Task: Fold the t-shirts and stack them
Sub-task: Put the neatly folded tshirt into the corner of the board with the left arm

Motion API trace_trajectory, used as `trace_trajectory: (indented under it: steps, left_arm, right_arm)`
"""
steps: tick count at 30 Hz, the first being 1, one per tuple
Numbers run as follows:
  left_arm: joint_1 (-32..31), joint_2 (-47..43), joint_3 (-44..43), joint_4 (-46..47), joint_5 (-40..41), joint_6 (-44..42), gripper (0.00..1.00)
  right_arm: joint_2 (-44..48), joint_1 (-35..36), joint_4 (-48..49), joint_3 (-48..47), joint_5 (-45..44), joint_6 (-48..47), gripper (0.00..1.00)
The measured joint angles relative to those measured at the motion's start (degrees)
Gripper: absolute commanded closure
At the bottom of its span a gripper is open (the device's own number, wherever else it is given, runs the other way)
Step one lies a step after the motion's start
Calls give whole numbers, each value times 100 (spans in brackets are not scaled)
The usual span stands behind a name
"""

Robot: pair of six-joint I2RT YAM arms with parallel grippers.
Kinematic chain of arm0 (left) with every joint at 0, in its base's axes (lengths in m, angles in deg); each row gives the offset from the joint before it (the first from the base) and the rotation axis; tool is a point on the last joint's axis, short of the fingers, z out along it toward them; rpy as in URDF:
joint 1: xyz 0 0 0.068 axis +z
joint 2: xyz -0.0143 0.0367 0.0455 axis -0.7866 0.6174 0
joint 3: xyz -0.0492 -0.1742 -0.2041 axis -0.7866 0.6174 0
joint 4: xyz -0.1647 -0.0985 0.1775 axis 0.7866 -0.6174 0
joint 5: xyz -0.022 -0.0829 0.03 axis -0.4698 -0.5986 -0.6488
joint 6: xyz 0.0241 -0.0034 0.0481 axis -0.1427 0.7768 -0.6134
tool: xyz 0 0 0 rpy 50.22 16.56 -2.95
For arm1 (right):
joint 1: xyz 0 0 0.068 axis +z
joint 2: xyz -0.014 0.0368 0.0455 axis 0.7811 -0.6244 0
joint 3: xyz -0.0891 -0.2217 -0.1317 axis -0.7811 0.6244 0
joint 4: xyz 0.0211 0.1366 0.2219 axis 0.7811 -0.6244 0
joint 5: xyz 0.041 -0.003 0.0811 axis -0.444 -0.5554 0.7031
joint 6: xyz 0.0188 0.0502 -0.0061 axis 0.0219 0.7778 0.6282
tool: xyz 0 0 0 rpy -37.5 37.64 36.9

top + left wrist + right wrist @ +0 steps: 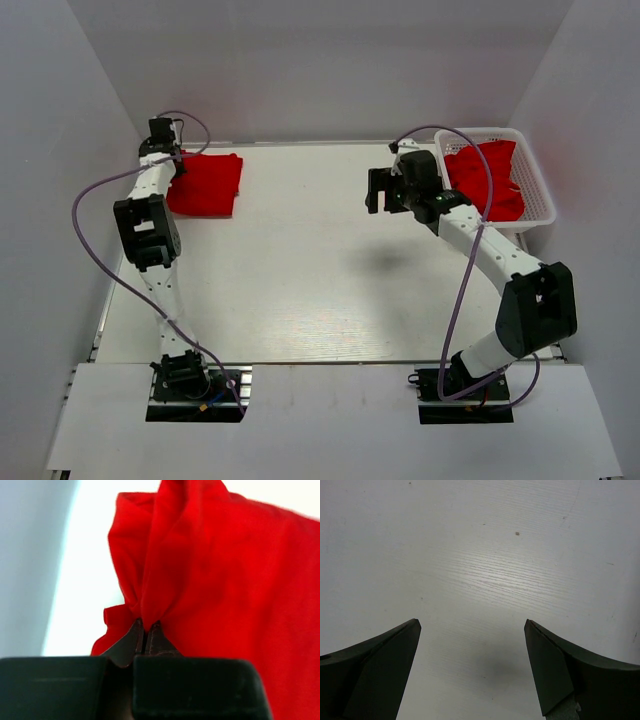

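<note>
A folded red t-shirt (208,184) lies at the far left of the table. My left gripper (172,158) is at its far left corner, shut on a pinched fold of the red cloth (210,575); in the left wrist view the left gripper (146,627) has its jaws together on the cloth. More red t-shirts (487,178) lie crumpled in the white basket (540,180) at the far right. My right gripper (385,190) is open and empty above the bare table, left of the basket. In the right wrist view the right gripper (472,625) shows only tabletop between its fingers.
White walls enclose the table on the left, back and right. The white tabletop (310,280) spreads between the two arms. A purple cable loops off each arm.
</note>
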Motion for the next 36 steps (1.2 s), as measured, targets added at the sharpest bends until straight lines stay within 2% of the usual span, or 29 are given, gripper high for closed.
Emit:
trace_trajectory:
  steps: [4, 6, 7, 8, 9, 11, 13, 15, 20, 24, 30, 36]
  left_arm:
    - [208, 245, -699, 4, -28, -155, 100]
    - [262, 391, -951, 24, -74, -195, 92]
    - [289, 476, -1054, 24, -114, -212, 73]
    - [304, 533, -1097, 17, -140, -264, 58]
    - [326, 570, -1110, 4, -160, -205, 58]
    - [358, 632, -1113, -39, -188, -256, 47]
    - [374, 640, -1113, -120, -210, -273, 18]
    - [387, 621, -1115, -146, -238, -247, 1]
    - [374, 385, -1054, -391, -365, -114, 0]
    - [313, -400, -494, -597, -597, 149, 0]
    - [31, -2448, 1523, -275, -1423, 686, 0]
    - [-1071, -4378, 3969, 376, -1725, 1368, 0]
  right_arm:
    - [-157, 0, -31, -127, 28, -13, 10]
    - [-273, 0, -48, -208, 35, -17, 10]
    - [-326, 0, -52, -249, 37, -20, 10]
    - [-367, 0, -55, -280, 44, -26, 10]
    - [-398, 0, -66, -310, 48, -37, 10]
    - [-409, 0, -72, -348, 50, -46, 10]
    - [-409, 0, -72, -385, 81, -57, 10]
    - [-409, 0, -68, -404, 111, -59, 10]
    - [-358, 0, -74, -400, 136, -59, 10]
    - [-22, 0, -42, -234, 199, 9, 10]
    - [621, 0, 4, 444, 153, 282, 10]
    - [719, 0, -70, 1008, 94, 557, 10]
